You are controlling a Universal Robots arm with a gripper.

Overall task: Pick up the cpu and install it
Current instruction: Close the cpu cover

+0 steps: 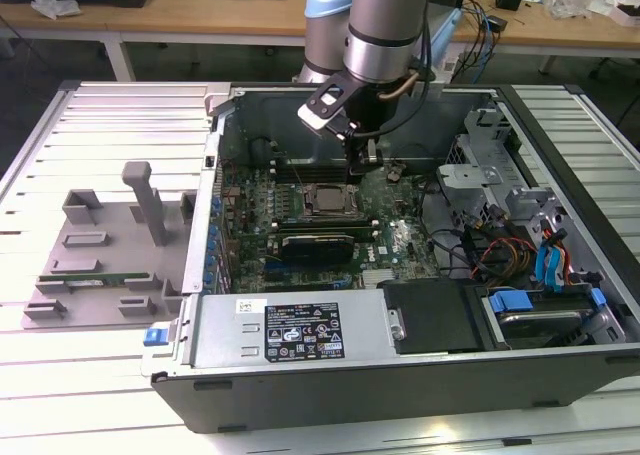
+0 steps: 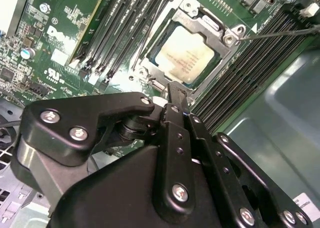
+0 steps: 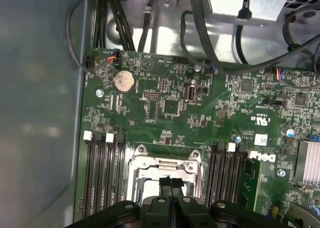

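Fingers [image 3: 165,188] clenched tip to tip, nothing between them in either wrist view. Tips hang low over the near edge of the socket frame [image 2: 227,37]; contact with the frame: cannot tell.

- cpu [image 2: 189,56]: lies flat inside the socket frame, silver top up, square to the opening. Not in the fingers. In the exterior view it sits at centre frame, just below the arm's wrist.
- Frame latched or loose: cannot tell. A thin wire lever [image 2: 280,33] runs beside it.
- Memory slots [image 3: 100,173] flank the socket on both sides, apparently bare but for a green memory stick in one bank.
- Motherboard [image 3: 170,107] beyond, with a coin cell [image 3: 124,80] near its edge.
- Computer case [image 1: 400,375] lies open on the slatted desk [image 1: 60,375], filling centre and right of the exterior view.
- Grey tray [image 1: 100,245] with posts sits at the exterior view's left, well apart from the arm; a green memory stick [image 1: 95,278] lies in it.

Judgement: pick-up is done and the chip looks seated, so the install step is at its tail end. Any further move calls for a straight path clear of the frame and lever, with no sideways drag across the chip.
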